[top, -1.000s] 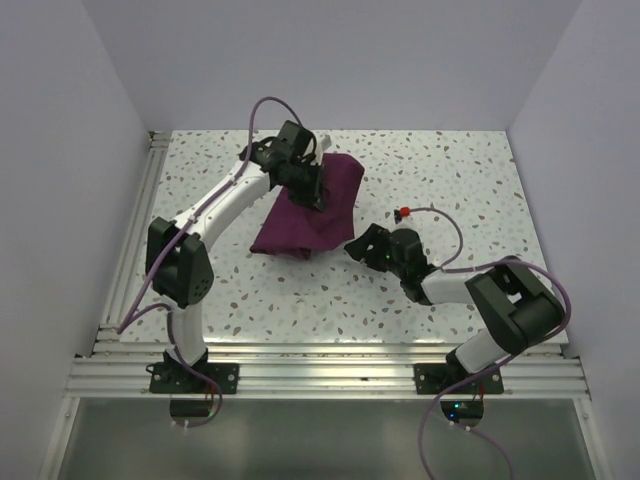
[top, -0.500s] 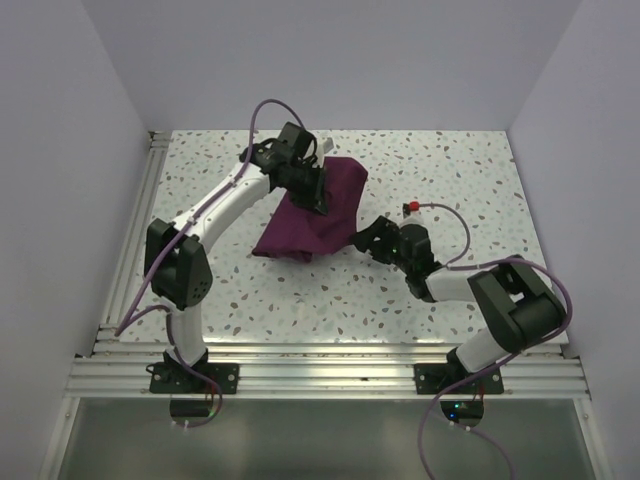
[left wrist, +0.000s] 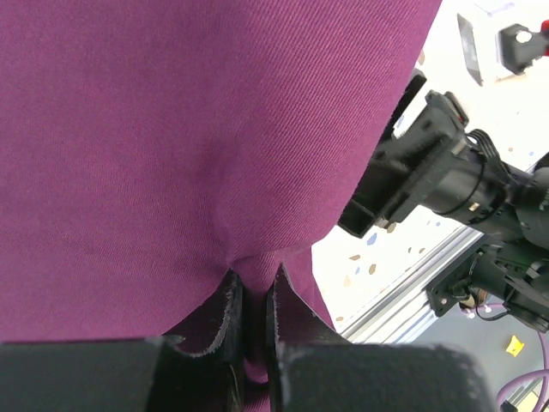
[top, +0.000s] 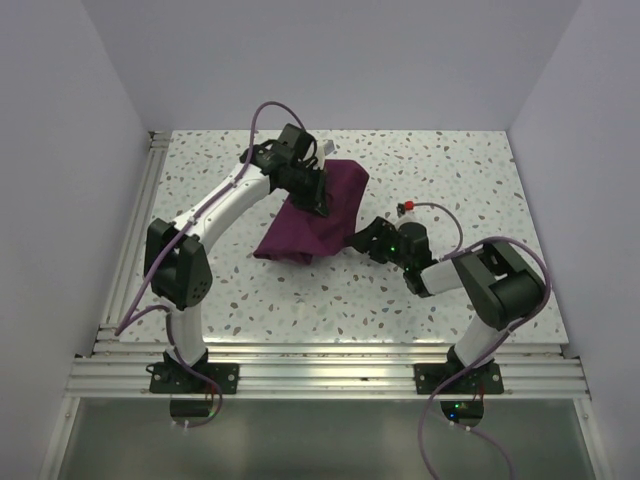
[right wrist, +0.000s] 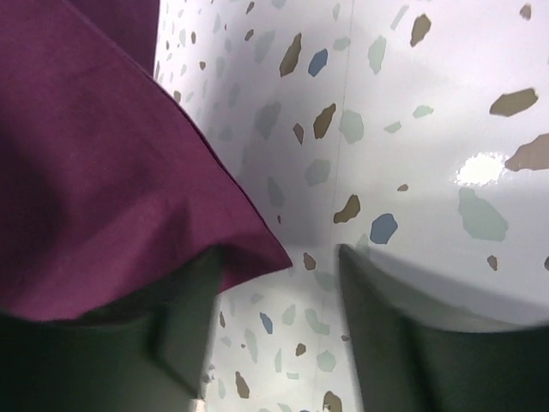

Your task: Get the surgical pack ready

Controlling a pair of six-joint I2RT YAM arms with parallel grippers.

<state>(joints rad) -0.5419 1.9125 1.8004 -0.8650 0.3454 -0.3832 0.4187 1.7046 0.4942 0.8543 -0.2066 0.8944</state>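
The surgical pack is a plum-purple cloth, bunched and draped at the table's middle back. My left gripper is shut on a pinch of the cloth and holds it partly lifted; the cloth fills most of the left wrist view. My right gripper is open, low over the table at the cloth's right corner. In the right wrist view a pointed corner of the cloth pokes out from behind the left finger, and the right finger is apart from it, with bare table between.
The speckled white table has aluminium rails along its left and near edges. A small red-tipped connector on the right arm's purple cable sits just right of the cloth. White walls enclose the back and sides.
My right gripper has moved slightly back, at the cloth's right corner. My left gripper has shifted slightly with the cloth, which has drawn a little toward the right.
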